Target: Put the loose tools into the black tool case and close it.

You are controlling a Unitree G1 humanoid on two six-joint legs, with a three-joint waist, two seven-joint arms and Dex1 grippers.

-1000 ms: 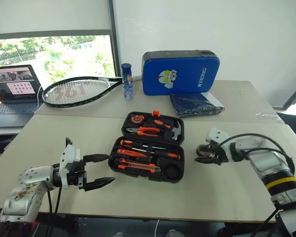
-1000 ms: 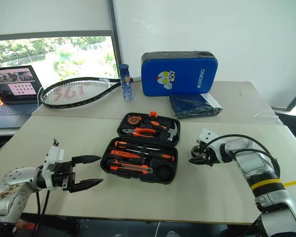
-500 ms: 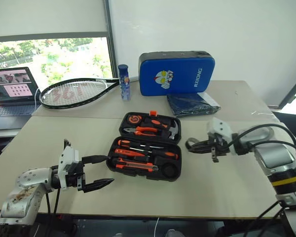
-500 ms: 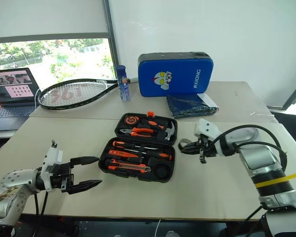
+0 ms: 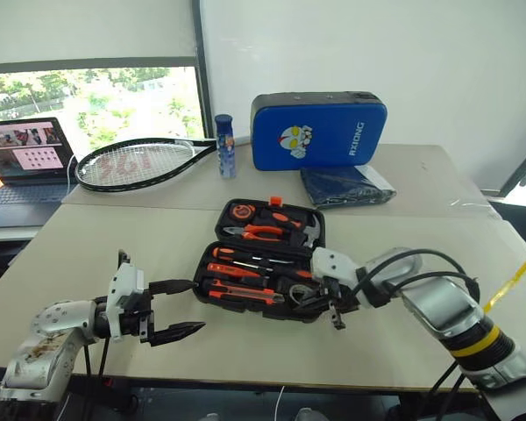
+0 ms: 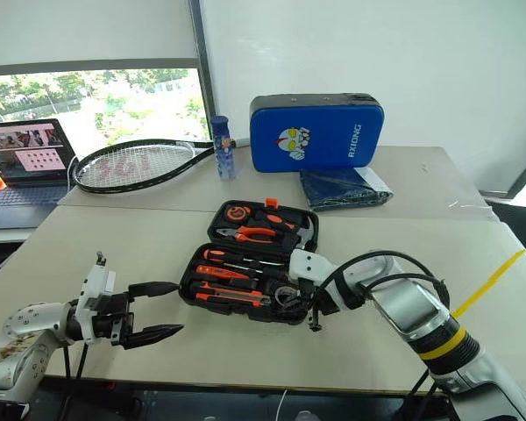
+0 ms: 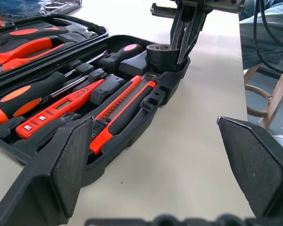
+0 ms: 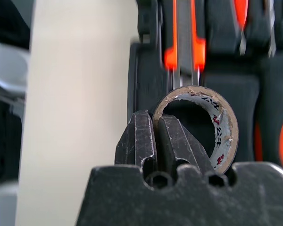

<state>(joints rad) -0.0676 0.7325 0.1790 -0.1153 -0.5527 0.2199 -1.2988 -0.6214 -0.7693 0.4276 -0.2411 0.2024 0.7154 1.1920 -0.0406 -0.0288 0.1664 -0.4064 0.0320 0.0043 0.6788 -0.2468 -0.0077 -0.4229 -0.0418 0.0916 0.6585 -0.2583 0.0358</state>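
A: While the right gripper (image 7: 187,40) is pinching the wall of the tape roll (image 8: 198,122), one finger inside the ring and one outside, where is the roll sitting?

B: It is resting over the round pocket at the near right corner of the case (image 5: 265,263), so the claw is standing directly above it, pointing down. The right arm is the nearer one.

A: And the left gripper (image 5: 177,308)?

B: Its jaws are standing wide apart, empty, just left of the case. The knife (image 7: 120,110) is lying lengthwise along the case's front edge, the screwdrivers (image 7: 35,94) parallel behind it.

A: Any writing?

B: "RXIONG" is showing on the blue bag (image 5: 320,130) behind the case.
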